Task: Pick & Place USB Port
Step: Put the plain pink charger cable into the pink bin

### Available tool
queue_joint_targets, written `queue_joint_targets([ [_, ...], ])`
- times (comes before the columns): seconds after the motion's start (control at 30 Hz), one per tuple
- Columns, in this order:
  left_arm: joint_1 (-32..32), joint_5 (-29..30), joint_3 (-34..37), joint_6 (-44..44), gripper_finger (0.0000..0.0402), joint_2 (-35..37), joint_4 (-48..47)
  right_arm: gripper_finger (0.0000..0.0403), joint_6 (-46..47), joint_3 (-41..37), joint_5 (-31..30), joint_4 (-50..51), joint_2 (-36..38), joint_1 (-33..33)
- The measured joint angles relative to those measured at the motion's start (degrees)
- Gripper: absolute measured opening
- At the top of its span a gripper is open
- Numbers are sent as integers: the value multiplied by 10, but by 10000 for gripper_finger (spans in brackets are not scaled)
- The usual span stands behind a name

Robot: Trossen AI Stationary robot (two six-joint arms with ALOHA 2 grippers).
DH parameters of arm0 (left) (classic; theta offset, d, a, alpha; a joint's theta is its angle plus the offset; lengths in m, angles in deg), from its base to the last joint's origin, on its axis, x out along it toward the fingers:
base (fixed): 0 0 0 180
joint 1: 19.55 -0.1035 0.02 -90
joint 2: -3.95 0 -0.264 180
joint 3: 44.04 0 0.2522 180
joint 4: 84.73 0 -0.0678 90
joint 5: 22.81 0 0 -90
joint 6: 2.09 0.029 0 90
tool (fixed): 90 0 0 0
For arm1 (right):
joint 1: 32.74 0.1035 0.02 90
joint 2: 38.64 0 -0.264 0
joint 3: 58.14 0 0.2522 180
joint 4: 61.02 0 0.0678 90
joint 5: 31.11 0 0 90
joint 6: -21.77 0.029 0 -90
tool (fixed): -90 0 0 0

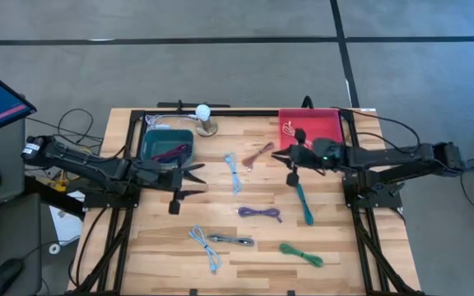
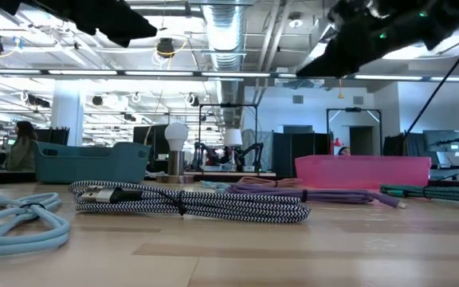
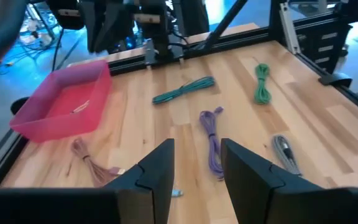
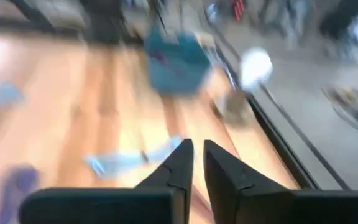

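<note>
Two grippers: both above the table with nothing in them.
Right gripper: fingers nearly together with a thin gap, nothing between them; it hangs beside the red bin.
Left gripper: fingers parted, nothing held, near the teal bin.
Teal cable: on the wood just below the right gripper.
Other cables: purple cable, green cable, zebra cable spread across the table.
Red bin: one cable inside.
</note>
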Motion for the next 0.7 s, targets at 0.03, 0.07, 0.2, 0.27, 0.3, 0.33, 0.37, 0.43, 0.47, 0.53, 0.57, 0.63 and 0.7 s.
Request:
queue_joint_targets([
  [0.03, 0, 3, 0, 0, 130, 0, 0, 41, -1, 16, -3, 32, -6, -2],
  [0.07, 0, 4, 0, 0, 130, 0, 0, 49, -3, 32, -2, 49, -12, -5],
  [0.2, 0, 5, 0, 0, 130, 0, -1, 84, -38, 71, -1, 64, -42, -7],
  [0.27, 0, 5, 0, 0, 130, 0, -2, 104, -68, 84, -1, 67, -58, -7],
  [0.3, 0, 5, 0, 0, 130, 0, -4, 115, -83, 89, -1, 66, -66, -7],
  [0.33, 0, 5, 0, 0, 130, 0, -7, 127, -95, 92, -1, 67, -74, -7],
  [0.37, 0, 5, 0, 0, 130, 0, -11, 140, -104, 95, -1, 69, -84, -7],
  [0.43, 0, 5, 0, -1, 130, 0, -17, 165, -116, 96, -1, 79, -106, -8],
  [0.47, 0, 5, 0, -2, 130, 0, -21, 177, -121, 98, -1, 84, -118, -8],
  [0.53, 0, 5, 0, -2, 130, 0, -27, 200, -129, 99, -2, 86, -141, -9],
  [0.57, 0, 5, 0, -2, 130, 0, -27, 209, -129, 99, -6, 88, -153, -11],
  [0.63, 0, 5, 0, -2, 130, 0, -27, 223, -130, 100, -12, 88, -178, -16],
  [0.7, 0, 5, 0, -2, 131, 0, -27, 228, -130, 107, -13, 106, -202, -26],
])
